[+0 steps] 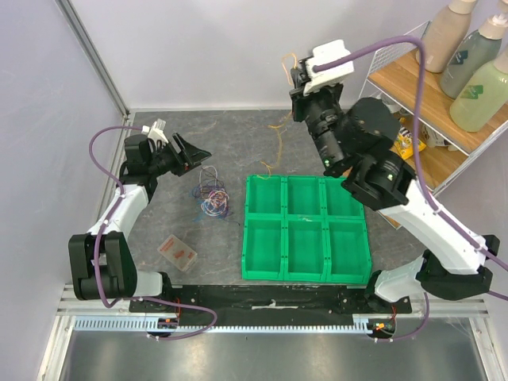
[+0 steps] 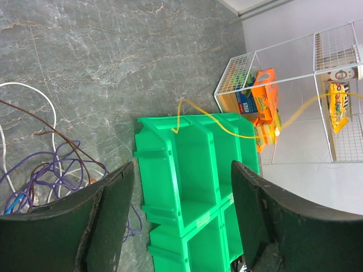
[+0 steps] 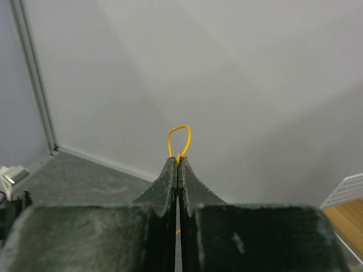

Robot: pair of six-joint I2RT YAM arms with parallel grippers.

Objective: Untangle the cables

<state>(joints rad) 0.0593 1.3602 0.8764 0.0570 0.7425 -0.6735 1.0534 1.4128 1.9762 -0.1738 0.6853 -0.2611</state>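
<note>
Top external, green tray [image 1: 305, 217] beside cables [image 1: 210, 197]

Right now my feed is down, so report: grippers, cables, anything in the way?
Right gripper shut on yellow cable, up high. Left gripper open near cable bundle. Green tray beside bundle.

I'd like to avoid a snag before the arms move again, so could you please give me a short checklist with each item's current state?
1. Right gripper shut on the yellow cable: ok.
2. Left gripper open and empty: ok.
3. Yellow cable apart from the bundle: ok in the top view.
4. Yellow cable clear of the green tray: not ok, its lower end appears to rest at the tray's far left corner.
5. Bundle flat on the table just ahead of the left gripper: ok.
6. Bundle's strands separated: not ok, purple, white and brown loops cross each other.
</note>
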